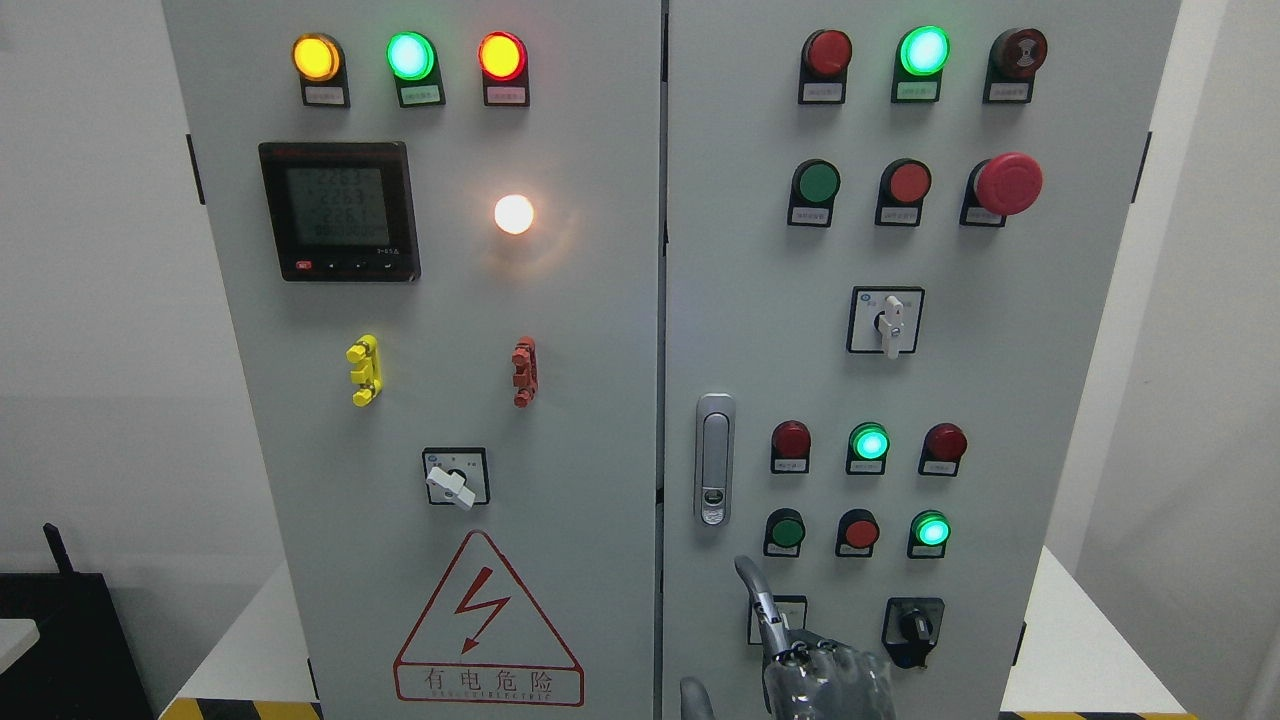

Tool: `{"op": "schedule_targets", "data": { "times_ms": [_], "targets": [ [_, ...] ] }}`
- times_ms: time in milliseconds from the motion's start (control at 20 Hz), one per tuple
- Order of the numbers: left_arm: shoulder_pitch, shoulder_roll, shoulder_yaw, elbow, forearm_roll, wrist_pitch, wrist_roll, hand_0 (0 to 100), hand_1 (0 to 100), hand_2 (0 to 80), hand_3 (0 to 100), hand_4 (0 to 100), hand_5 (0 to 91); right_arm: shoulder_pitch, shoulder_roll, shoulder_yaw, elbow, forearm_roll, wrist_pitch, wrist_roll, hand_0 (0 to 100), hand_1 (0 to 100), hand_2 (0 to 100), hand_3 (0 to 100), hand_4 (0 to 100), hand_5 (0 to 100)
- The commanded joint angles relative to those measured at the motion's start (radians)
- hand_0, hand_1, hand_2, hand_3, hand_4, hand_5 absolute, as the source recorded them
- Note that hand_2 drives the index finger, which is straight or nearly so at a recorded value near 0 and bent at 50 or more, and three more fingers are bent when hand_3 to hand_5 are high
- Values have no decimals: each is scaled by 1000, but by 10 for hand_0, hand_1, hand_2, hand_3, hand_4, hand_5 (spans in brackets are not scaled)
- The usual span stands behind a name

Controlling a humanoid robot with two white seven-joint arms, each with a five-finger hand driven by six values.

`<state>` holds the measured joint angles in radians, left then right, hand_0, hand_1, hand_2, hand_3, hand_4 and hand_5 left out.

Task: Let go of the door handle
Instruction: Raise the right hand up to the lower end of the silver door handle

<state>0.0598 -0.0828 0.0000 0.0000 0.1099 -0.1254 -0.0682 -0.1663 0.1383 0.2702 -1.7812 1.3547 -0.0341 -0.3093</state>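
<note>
The silver door handle (714, 460) lies flat in its recess near the left edge of the cabinet's right door (1050, 400). Both doors look closed. My right hand (765, 640) comes up from the bottom edge, just below and to the right of the handle. Its fingers are curled, with one finger (752, 585) pointing up and the thumb (692, 697) out to the left. The hand holds nothing and is clear of the handle. The left arm is not in view.
The right door carries lit and unlit buttons, a red emergency stop (1010, 184) and rotary switches (887, 322). A black rotary switch (913, 630) sits right of my hand. The left door (560, 450) has a meter, lamps and a hazard sign.
</note>
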Motion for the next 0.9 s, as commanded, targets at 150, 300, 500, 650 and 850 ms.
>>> {"op": "schedule_targets", "data": {
  "times_ms": [150, 300, 500, 650, 850],
  "targets": [
    [0, 0, -12, -15, 1, 0, -1, 120, 389, 0, 0, 0, 0, -81, 3, 60, 102, 50, 59, 33, 377, 333, 0, 1000, 1000, 985],
    [0, 0, -12, -15, 1, 0, -1, 120, 389, 0, 0, 0, 0, -90, 3, 60, 106, 53, 63, 53, 380, 330, 0, 1000, 1000, 986],
    [0, 0, -12, -15, 1, 0, -1, 120, 389, 0, 0, 0, 0, -105, 4, 60, 112, 53, 102, 75, 381, 329, 0, 1000, 1000, 986],
    [0, 0, -12, -15, 0, 0, -1, 120, 389, 0, 0, 0, 0, -114, 4, 58, 115, 53, 103, 76, 386, 325, 0, 1000, 1000, 987],
    [0, 0, -12, -15, 0, 0, -1, 120, 389, 0, 0, 0, 0, -124, 4, 57, 121, 53, 135, 78, 388, 325, 0, 1000, 1000, 987]
  ]
}}
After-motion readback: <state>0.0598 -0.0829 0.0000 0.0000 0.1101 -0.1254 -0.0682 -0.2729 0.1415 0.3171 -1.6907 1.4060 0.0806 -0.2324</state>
